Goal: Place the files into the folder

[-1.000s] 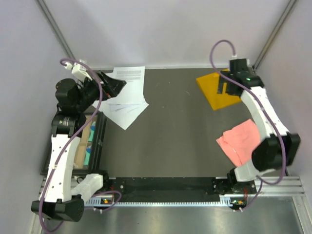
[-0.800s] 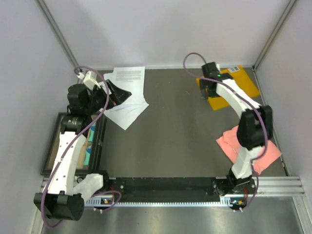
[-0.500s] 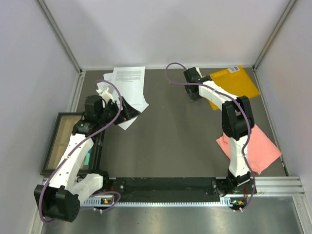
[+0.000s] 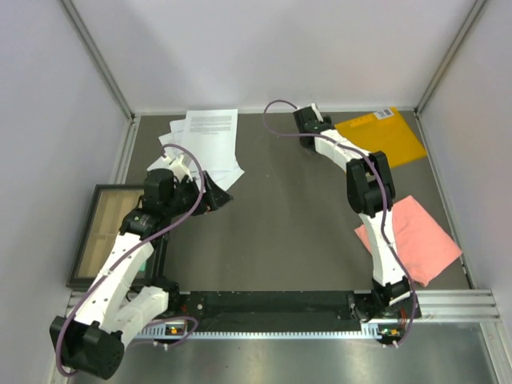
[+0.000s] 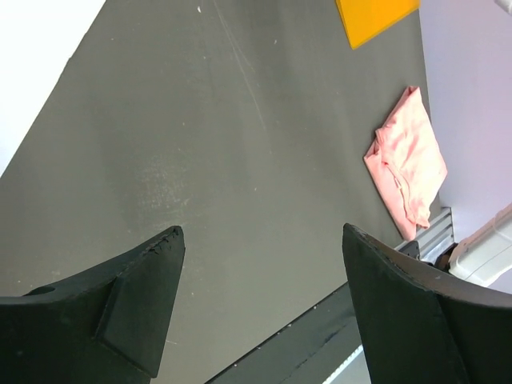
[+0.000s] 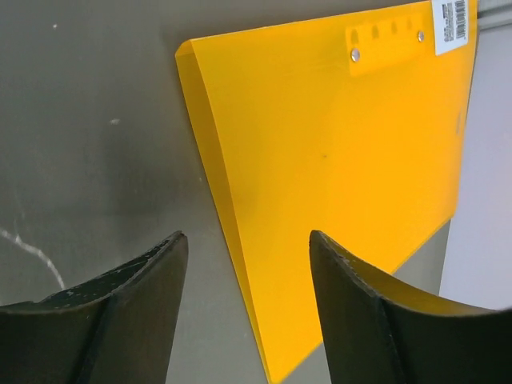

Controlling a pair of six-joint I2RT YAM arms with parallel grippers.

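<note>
Orange-yellow and shut flat, the folder (image 4: 382, 136) lies at the far right of the tabletop (image 4: 288, 224), and most of its cover shows now. A second ago the right arm stretched across its right side. That arm has since swung over to the folder's left edge. The right gripper (image 6: 246, 235) has its jaws apart above that edge and the bare tabletop beside it, with nothing clamped between them.

The left gripper (image 5: 262, 230) has pulled back off the files (image 4: 206, 142), where it hung a second ago. It now sits over bare tabletop just near the stack's closest corner, jaws wide and holding nothing. The files lie fanned at the far left, well apart from the folder.

The pink cloth (image 4: 416, 238), still partly hidden by the arm, lies at the near right.

At the tabletop's left edge sits a dark-rimmed tray (image 4: 112, 189) with a tan inside. The left arm covers part of it.

A white label (image 6: 454, 24) with a barcode marks the folder's far corner. Its print is too small to read, as is the black text on the files.
</note>
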